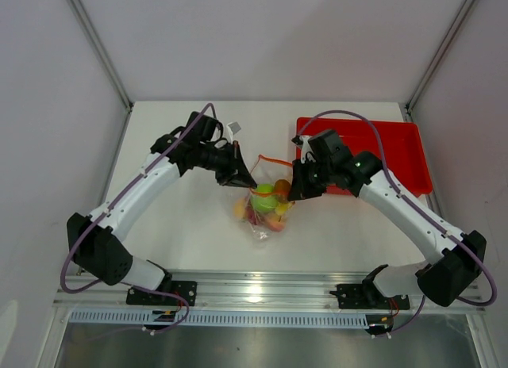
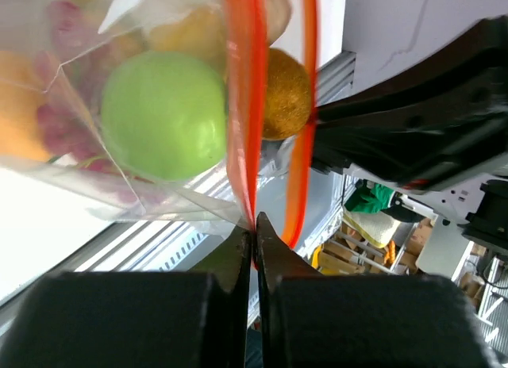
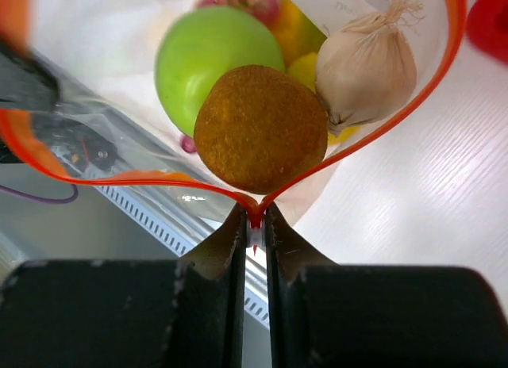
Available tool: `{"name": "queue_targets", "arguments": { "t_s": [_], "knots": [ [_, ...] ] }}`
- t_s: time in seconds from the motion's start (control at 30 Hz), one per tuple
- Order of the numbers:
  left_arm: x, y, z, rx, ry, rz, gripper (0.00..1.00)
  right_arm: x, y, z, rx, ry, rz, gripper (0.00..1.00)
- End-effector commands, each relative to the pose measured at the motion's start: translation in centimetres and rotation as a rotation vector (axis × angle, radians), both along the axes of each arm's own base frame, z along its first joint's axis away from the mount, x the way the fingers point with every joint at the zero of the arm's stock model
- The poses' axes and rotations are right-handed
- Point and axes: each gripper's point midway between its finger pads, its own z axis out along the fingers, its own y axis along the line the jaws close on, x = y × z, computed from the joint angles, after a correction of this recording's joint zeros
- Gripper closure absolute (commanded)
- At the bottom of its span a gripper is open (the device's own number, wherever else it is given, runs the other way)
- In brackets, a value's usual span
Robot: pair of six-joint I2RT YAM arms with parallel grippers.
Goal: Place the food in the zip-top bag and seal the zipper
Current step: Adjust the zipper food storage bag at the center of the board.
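The clear zip-top bag [image 1: 266, 213] hangs between my two grippers above the table, with the food inside. Its orange-red zipper [image 1: 274, 159] is spread open in a loop [image 3: 381, 130]. In the bag I see a green apple [image 3: 198, 59], a brown kiwi [image 3: 258, 126], a pale garlic-like bulb [image 3: 369, 59], and yellow and purple pieces behind. My left gripper [image 1: 248, 182] is shut on one end of the zipper [image 2: 242, 106]. My right gripper [image 1: 295, 192] is shut on the other end, where both strips meet [image 3: 255, 225]. The apple [image 2: 163, 114] and kiwi [image 2: 286, 94] also show in the left wrist view.
A red rectangular tray [image 1: 397, 150] lies at the back right, behind my right arm. The right arm's black body [image 2: 421, 130] is close in front of the left wrist camera. Metal rails [image 1: 254, 293] run along the table's near edge.
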Motion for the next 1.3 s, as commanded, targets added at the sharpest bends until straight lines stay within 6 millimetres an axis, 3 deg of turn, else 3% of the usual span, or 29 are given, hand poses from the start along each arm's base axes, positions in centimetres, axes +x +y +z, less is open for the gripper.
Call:
{"name": "queue_targets", "arguments": {
  "t_s": [0.0, 0.13, 0.2, 0.33, 0.63, 0.83, 1.13, 1.23, 1.27],
  "knots": [
    [-0.4, 1.2, 0.3, 0.024, -0.074, 0.007, 0.96, 0.8, 0.2, 2.9, -0.017, -0.105, 0.092, 1.0],
    [-0.6, 2.0, -0.7, 0.064, -0.085, 0.035, 0.76, 0.8, 0.8, 4.4, -0.022, -0.144, 0.164, 1.0],
    [-0.3, 2.6, -1.1, 0.101, -0.106, 0.057, 0.64, 0.3, 1.2, 4.8, -0.034, -0.158, 0.203, 1.0],
    [0.9, 4.2, -1.6, 0.19, -0.131, 0.126, 0.49, -1.6, 2.4, 4.9, -0.051, -0.19, 0.313, 1.0],
    [3.7, 6.7, -1.4, 0.336, -0.158, 0.196, 0.47, -2.9, 3.2, 4.7, -0.088, -0.235, 0.368, 1.0],
    [5.3, 5.8, -0.8, 0.303, -0.167, 0.176, 0.52, -3.1, 3.1, 4.7, -0.096, -0.24, 0.379, 1.0],
    [6.2, 4.7, -2.1, 0.288, -0.122, 0.147, 0.62, -2.9, 3.3, 4.5, -0.101, -0.242, 0.386, 1.0],
    [6.9, 4.2, -2.2, 0.279, -0.111, 0.142, 0.69, -3.0, 3.4, 4.2, -0.104, -0.237, 0.393, 1.0],
    [7.1, 4.0, -2.1, 0.276, -0.108, 0.139, 0.76, -3.0, 3.4, 4.0, -0.112, -0.232, 0.394, 1.0]
  ]
}}
